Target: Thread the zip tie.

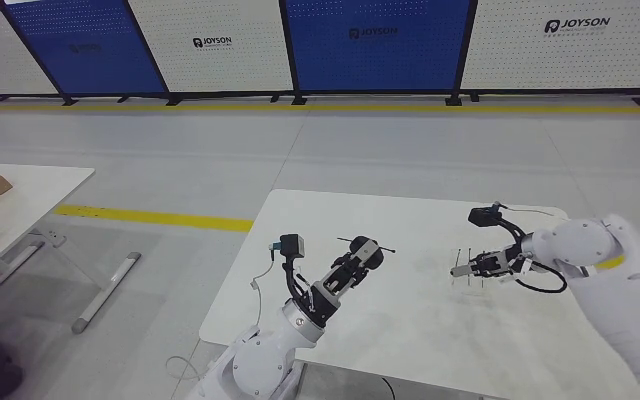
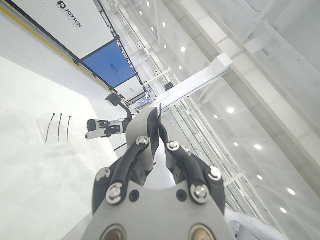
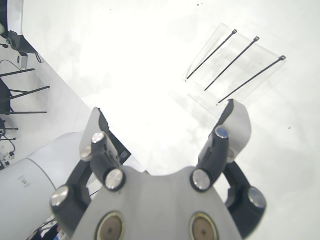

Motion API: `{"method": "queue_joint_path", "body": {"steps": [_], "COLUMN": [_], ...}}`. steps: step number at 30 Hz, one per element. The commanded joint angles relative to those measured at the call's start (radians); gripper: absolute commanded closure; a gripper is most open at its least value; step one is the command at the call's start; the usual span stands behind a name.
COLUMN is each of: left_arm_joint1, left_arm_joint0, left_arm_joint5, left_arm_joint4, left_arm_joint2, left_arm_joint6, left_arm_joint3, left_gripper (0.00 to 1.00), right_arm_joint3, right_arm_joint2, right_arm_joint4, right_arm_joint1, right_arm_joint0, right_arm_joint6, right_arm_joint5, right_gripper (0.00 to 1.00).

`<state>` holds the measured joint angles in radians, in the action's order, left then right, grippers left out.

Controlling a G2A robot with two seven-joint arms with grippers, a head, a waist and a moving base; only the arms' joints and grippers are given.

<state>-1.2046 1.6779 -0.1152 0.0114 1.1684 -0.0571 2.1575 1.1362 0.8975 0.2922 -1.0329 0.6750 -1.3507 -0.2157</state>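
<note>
Top view: left gripper (image 1: pixel 367 252) is over the near part of the white table (image 1: pixel 400 330), clamped on a black zip tie (image 1: pixel 388 248). The thin strip pokes out both sides; which end is the head is too small to tell. Right gripper (image 1: pixel 460 270) is well apart, well above the table.

Left wrist view: ribbed black pads (image 2: pixel 153 123) are pressed together on the tie. A short tip sticks out past them; the rest is hidden behind the fingers. Three spare zip ties (image 2: pixel 59 126) sit side by side, near the right gripper.

Right wrist view: jaws wide apart, nothing between them. The spares lie parallel on a clear acrylic stand (image 3: pixel 221 59), square heads at the far end. The nearest tail appears just beside one fingertip (image 3: pixel 231 106); no contact.
</note>
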Motion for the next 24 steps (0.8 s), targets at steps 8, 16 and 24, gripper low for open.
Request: {"method": "queue_joint_path", "body": {"steps": [8, 16, 24], "left_arm_joint1": [0.000, 0.000, 0.000], "left_arm_joint0": [0.000, 0.000, 0.000], "left_arm_joint5": [0.000, 0.000, 0.000], "left_arm_joint4": [0.000, 0.000, 0.000], "left_arm_joint2": [0.000, 0.000, 0.000], "left_arm_joint6": [0.000, 0.000, 0.000], "left_arm_joint3": [0.000, 0.000, 0.000], "left_gripper": [1.00, 1.00, 1.00], "right_arm_joint3": [-0.078, -0.083, -0.022], "right_arm_joint2": [-0.054, -0.053, -0.087], "right_arm_joint4": [-0.010, -0.004, 0.105], "right_arm_joint1": [-0.035, -0.035, -0.055], "right_arm_joint0": [-0.018, -0.016, 0.007], "right_arm_joint6": [0.152, 0.165, 0.329], "right_arm_joint5": [0.091, 0.103, 0.367], "right_gripper": [0.00, 0.00, 0.00]}}
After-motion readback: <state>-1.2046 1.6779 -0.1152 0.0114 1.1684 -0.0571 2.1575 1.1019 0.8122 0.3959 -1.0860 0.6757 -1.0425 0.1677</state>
